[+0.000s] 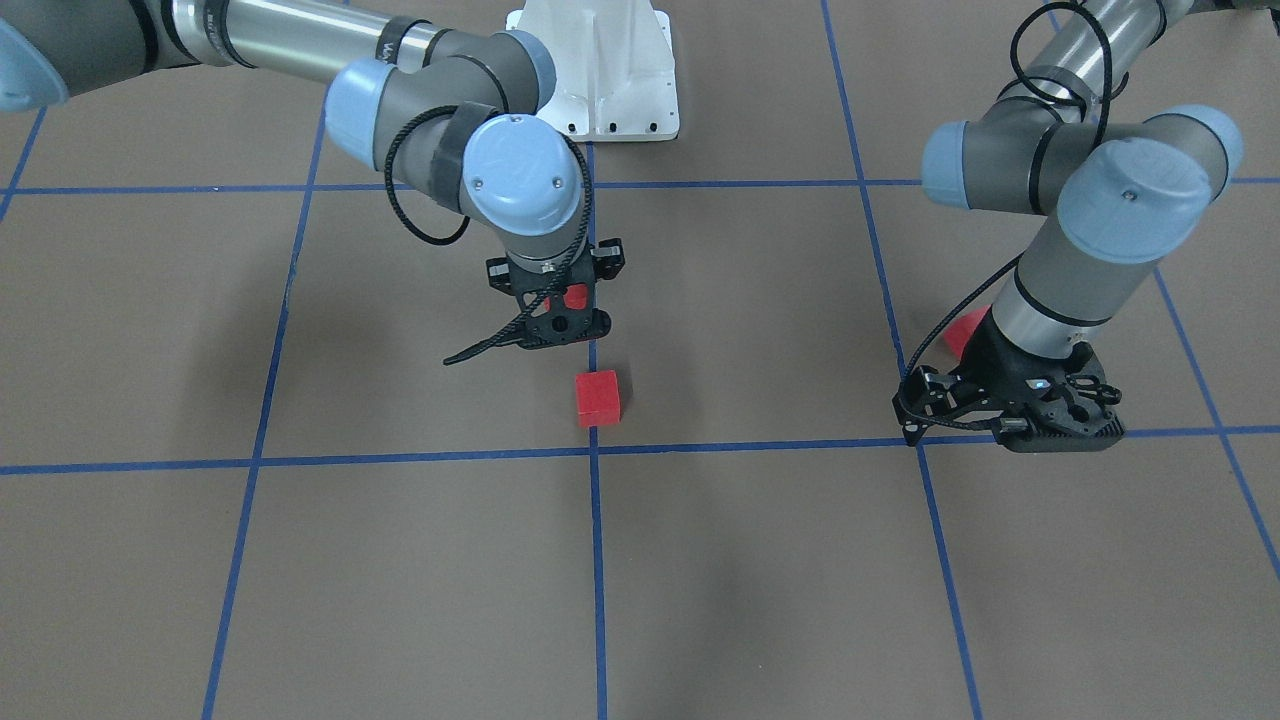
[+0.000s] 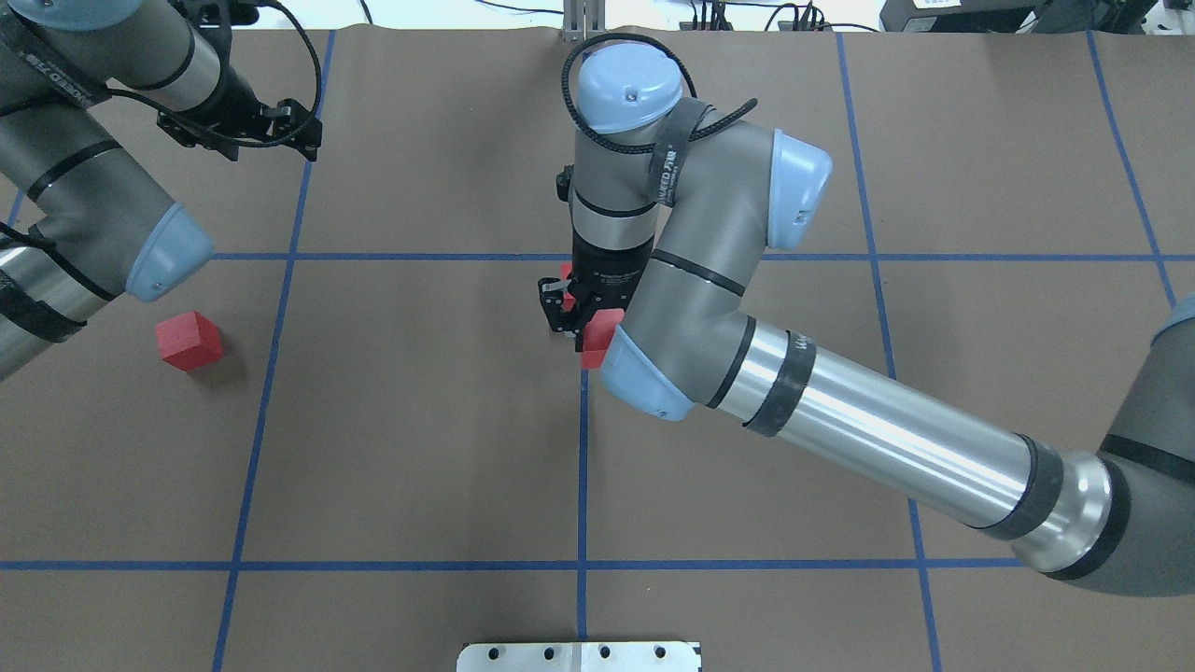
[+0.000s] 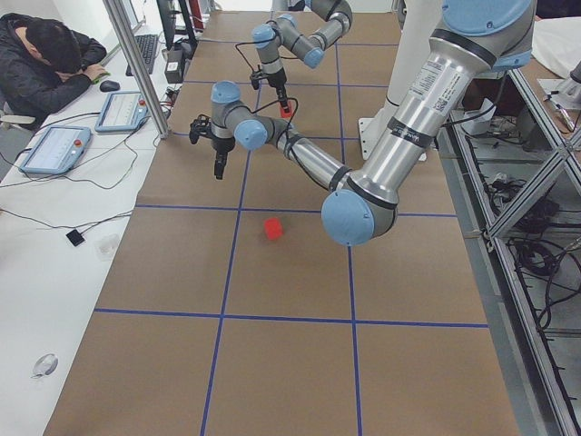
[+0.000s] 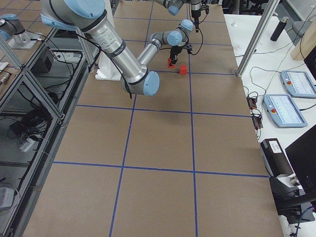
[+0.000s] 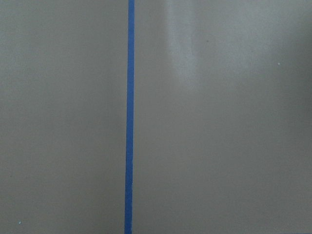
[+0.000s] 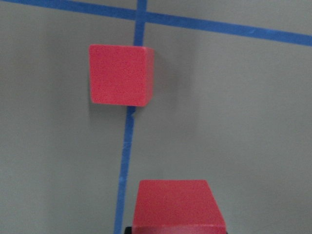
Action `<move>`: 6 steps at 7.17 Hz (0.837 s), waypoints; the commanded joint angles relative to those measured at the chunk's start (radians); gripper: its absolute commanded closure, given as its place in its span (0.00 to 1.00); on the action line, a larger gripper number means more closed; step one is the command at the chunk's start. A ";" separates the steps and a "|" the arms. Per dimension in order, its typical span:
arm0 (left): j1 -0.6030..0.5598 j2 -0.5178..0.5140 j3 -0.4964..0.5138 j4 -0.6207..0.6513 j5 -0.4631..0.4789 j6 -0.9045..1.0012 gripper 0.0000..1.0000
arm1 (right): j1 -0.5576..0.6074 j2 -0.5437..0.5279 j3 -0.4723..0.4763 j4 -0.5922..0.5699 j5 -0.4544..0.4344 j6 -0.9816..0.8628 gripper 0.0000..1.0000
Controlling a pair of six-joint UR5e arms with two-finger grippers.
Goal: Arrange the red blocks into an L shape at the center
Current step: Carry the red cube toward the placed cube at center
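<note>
My right gripper [image 1: 562, 322] is shut on a red block [image 1: 576, 296] and hangs over the blue line, on the robot's side of the center crossing [image 1: 595, 450]. In the right wrist view this held block [image 6: 178, 204] fills the bottom edge. A second red block [image 1: 598, 397] lies on the floor between it and the crossing [image 6: 141, 17]. The third red block [image 2: 189, 340] sits far out on my left side, partly hidden behind the left arm in the front view. My left gripper [image 2: 297, 140] hovers beyond it over a blue line. It is wide open.
The white robot base [image 1: 600, 70] stands at the table's edge. In the left side view a person [image 3: 45, 54] sits at a desk with tablets [image 3: 54, 145], and a metal post [image 3: 136, 64] rises beside the floor. Brown gridded floor surrounds the blocks.
</note>
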 commanded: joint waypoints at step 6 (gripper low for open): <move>0.001 0.002 0.028 -0.034 0.002 0.000 0.00 | -0.007 0.092 -0.227 0.084 -0.050 0.058 1.00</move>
